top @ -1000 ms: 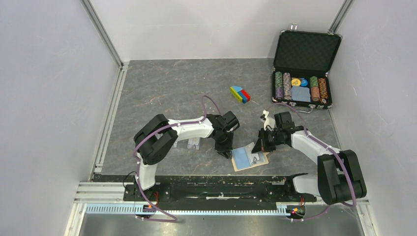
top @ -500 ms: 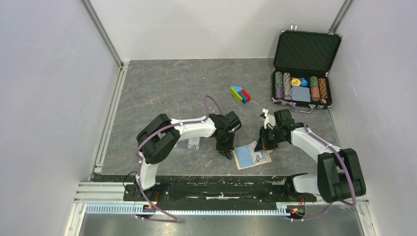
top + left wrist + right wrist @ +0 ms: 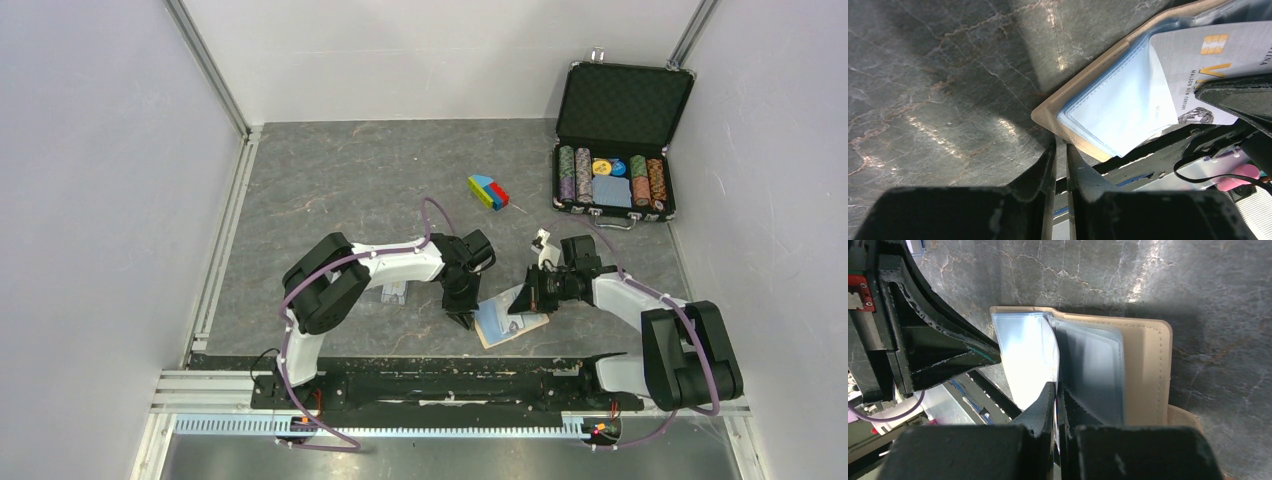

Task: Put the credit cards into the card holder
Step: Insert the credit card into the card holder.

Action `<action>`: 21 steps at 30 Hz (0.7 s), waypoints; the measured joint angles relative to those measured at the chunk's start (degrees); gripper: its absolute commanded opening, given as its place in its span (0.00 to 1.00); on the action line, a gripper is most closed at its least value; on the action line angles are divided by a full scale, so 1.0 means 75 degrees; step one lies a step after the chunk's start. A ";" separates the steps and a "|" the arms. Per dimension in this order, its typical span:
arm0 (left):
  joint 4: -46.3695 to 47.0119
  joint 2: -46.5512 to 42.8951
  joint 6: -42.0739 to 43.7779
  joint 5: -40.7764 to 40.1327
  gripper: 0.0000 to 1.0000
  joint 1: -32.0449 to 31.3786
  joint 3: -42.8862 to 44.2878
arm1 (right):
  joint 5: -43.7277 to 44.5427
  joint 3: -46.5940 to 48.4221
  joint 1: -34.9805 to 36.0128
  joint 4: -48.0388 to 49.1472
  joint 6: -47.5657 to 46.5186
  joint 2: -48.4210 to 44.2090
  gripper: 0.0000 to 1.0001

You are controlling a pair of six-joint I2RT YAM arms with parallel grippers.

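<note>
The tan card holder (image 3: 512,322) lies open on the grey table, its light blue pocket panels (image 3: 1108,115) facing up. My right gripper (image 3: 1056,387) is shut on a pale grey credit card (image 3: 1193,65) with a gold chip. The card is tilted, and its edge lies against the pocket panels (image 3: 1088,370). My left gripper (image 3: 1060,145) has its jaws almost together with nothing between them. Its tips sit at the holder's tan edge (image 3: 1045,114). A second credit card (image 3: 393,293) lies flat on the table under the left arm.
An open black case (image 3: 615,140) with poker chips stands at the back right. A coloured block toy (image 3: 488,191) lies mid-table. The black rail (image 3: 420,385) runs close in front of the holder at the near edge.
My right gripper has hardly moved and still has the card at the holder's pockets. The left gripper has shifted slightly right, to the holder's edge.
</note>
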 measured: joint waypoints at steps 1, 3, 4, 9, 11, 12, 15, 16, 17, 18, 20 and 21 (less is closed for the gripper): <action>-0.0015 0.0000 0.0000 0.0000 0.21 -0.0006 0.0000 | -0.0050 -0.0038 0.0000 0.0061 0.0052 0.0000 0.00; -0.0035 0.0000 0.0000 -0.0003 0.21 -0.0017 0.0000 | -0.0134 -0.0108 0.0000 0.0184 0.0137 0.0000 0.00; -0.0041 0.0000 0.0000 -0.0003 0.21 -0.0017 0.0000 | -0.0166 -0.0134 0.0000 0.0227 0.0178 0.0000 0.00; -0.0061 0.0003 0.0003 -0.0003 0.20 -0.0017 0.0012 | -0.0259 -0.0160 0.0000 0.0280 0.0251 0.0000 0.00; -0.0096 0.0023 0.0003 -0.0012 0.20 -0.0026 0.0047 | -0.0256 -0.0154 0.0000 0.0251 0.0242 0.0000 0.00; -0.0134 0.0044 0.0006 -0.0017 0.19 -0.0029 0.0082 | -0.0245 -0.0146 0.0003 0.0221 0.0227 -0.0003 0.00; -0.0216 0.0093 0.0009 -0.0026 0.19 -0.0032 0.0152 | -0.0152 -0.0052 0.0023 -0.0047 0.0157 -0.0061 0.00; -0.0248 0.0111 0.0009 -0.0023 0.19 -0.0032 0.0181 | -0.0108 -0.0009 0.0032 -0.0163 0.0111 -0.0087 0.00; -0.0280 0.0122 0.0012 -0.0026 0.18 -0.0032 0.0207 | -0.0070 0.0026 0.0044 -0.0271 0.0073 -0.0111 0.00; -0.0303 0.0134 0.0017 -0.0029 0.18 -0.0032 0.0230 | -0.0038 0.0050 0.0050 -0.0347 0.0044 -0.0125 0.00; -0.0341 0.0154 0.0035 -0.0029 0.18 -0.0032 0.0259 | 0.0029 0.0082 0.0058 -0.0525 0.0006 -0.0152 0.00; -0.0356 0.0163 0.0047 -0.0029 0.18 -0.0032 0.0277 | 0.0047 0.0090 0.0061 -0.0583 -0.0009 -0.0163 0.00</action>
